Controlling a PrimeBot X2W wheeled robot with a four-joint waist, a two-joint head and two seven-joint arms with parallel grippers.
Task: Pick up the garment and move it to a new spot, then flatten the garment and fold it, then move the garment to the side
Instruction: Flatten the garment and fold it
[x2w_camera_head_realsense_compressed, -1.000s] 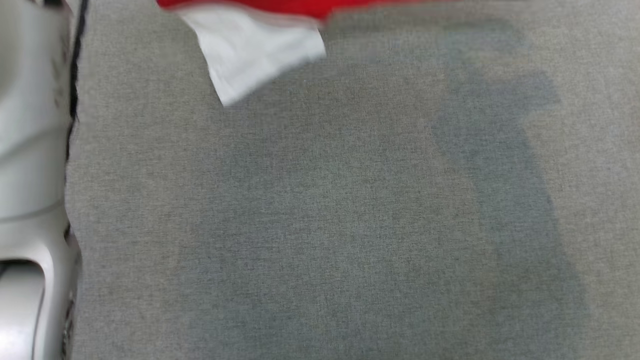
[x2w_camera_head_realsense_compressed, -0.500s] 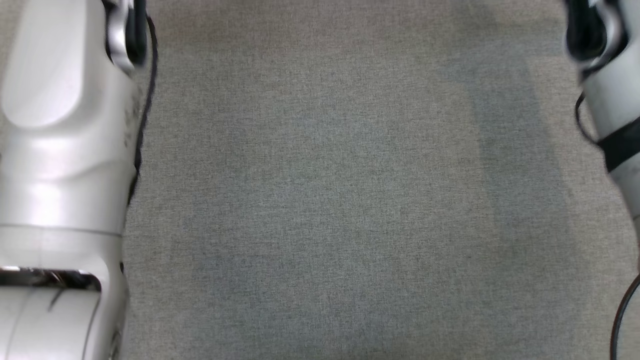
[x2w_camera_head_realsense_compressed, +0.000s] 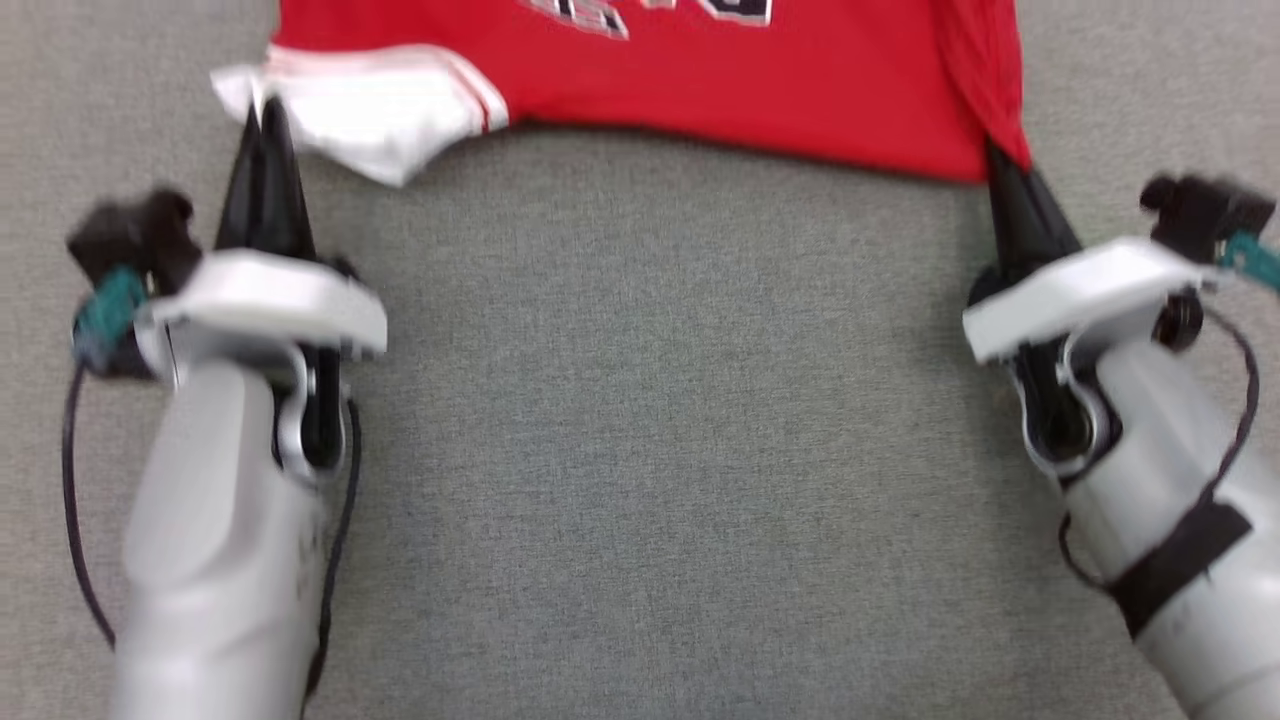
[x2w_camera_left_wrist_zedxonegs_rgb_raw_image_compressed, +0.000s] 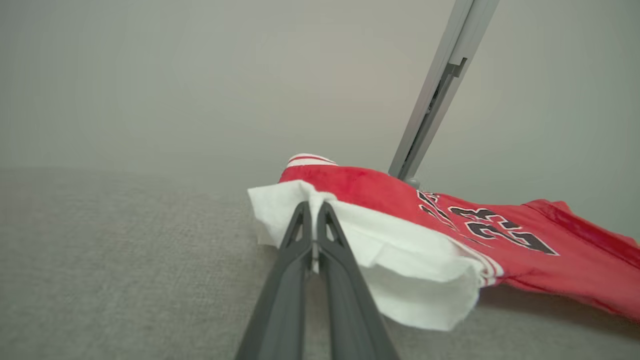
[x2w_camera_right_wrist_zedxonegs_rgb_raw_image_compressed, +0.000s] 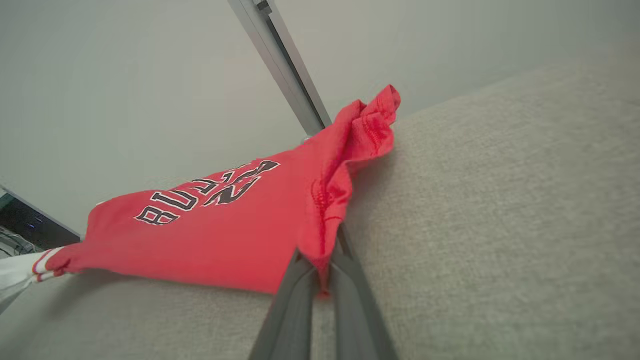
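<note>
The left gripper (x2w_camera_head_realsense_compressed: 262, 112) is closed on the garment's (x2w_camera_head_realsense_compressed: 720, 85) white sleeve (x2w_camera_head_realsense_compressed: 385, 115) – in the left wrist view the cloth is pinched between the fingertips. The right gripper (x2w_camera_head_realsense_compressed: 1000, 165) is clamped on the bunched red corner at the opposite side. The garment stretches between the two grips across the far part of the grey surface (x2w_camera_head_realsense_compressed: 640, 450), its printed side up and its near edge running from one grip to the other. On the robot's side of that edge, between the arms, the surface is bare. Behind the garment a tilted metal post (x2w_camera_left_wrist_zedxonegs_rgb_raw_image_compressed: 440, 90) stands close to its far side, against a pale wall (x2w_camera_left_wrist_zedxonegs_rgb_raw_image_compressed: 200, 75).
</note>
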